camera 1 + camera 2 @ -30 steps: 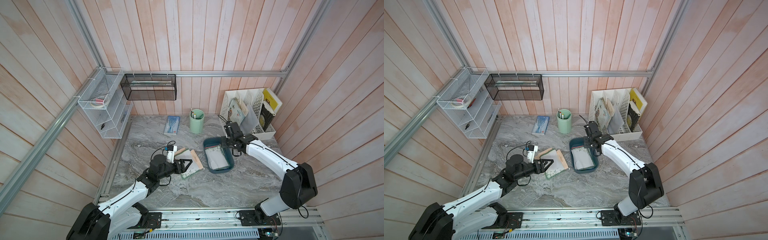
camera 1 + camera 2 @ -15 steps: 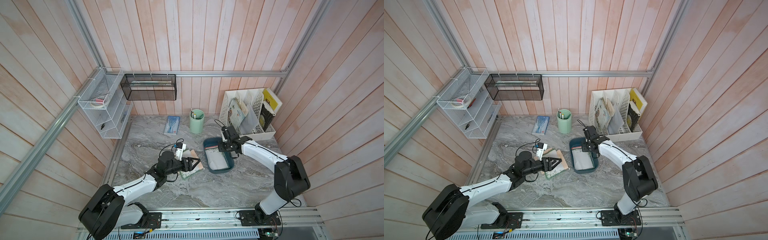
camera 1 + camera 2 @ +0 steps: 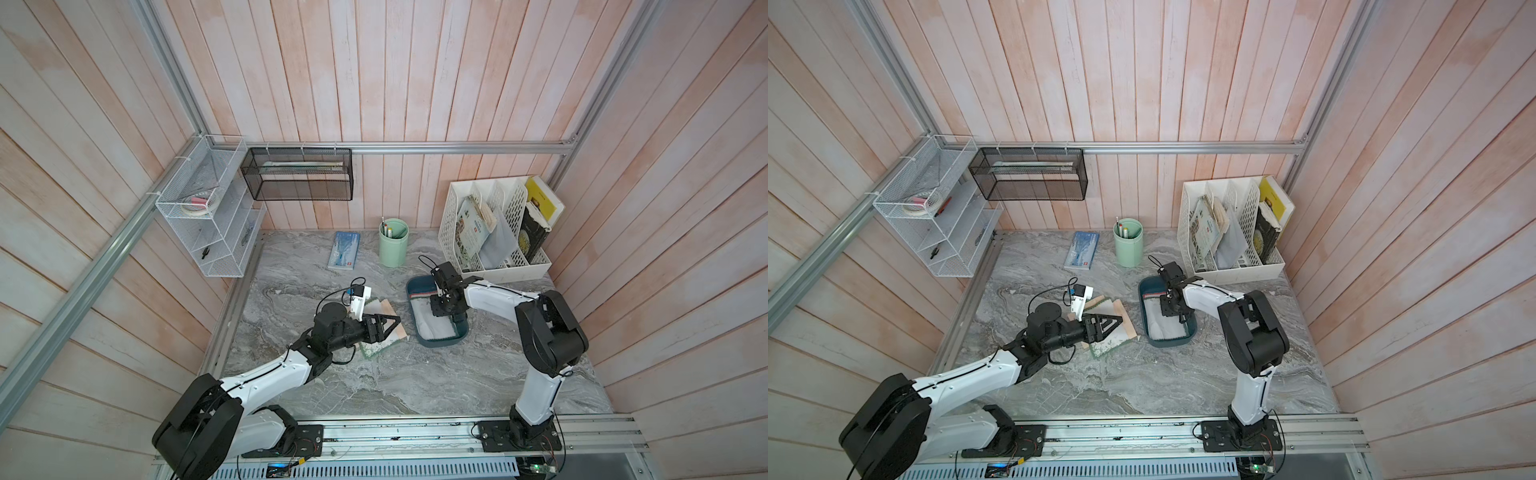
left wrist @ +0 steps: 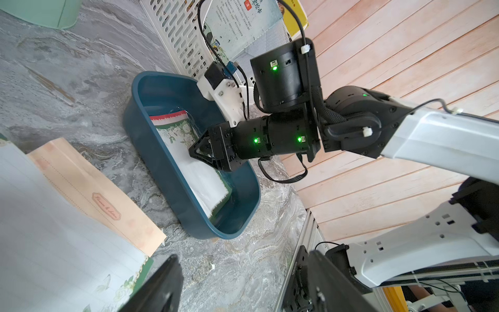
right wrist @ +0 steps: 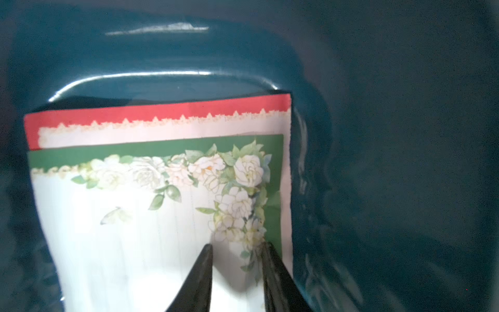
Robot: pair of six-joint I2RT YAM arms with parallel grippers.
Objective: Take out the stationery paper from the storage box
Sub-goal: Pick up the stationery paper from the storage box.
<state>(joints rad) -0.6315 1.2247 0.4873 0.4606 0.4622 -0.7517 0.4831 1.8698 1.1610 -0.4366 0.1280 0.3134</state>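
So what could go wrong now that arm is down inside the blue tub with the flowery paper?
1. The green-bordered sheet lies flat on a red-bordered sheet. The right arm's jaws, slightly apart over it, may slip off the thin paper or pinch both sheets.
2. The jaws sit close to the storage box wall, so lifting might crease the sheet against it or drag the box along.

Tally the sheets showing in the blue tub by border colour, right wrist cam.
Red-bordered sheet: 1
Green-bordered sheet: 1
Total: 2 showing in the storage box; any beneath them are hidden.
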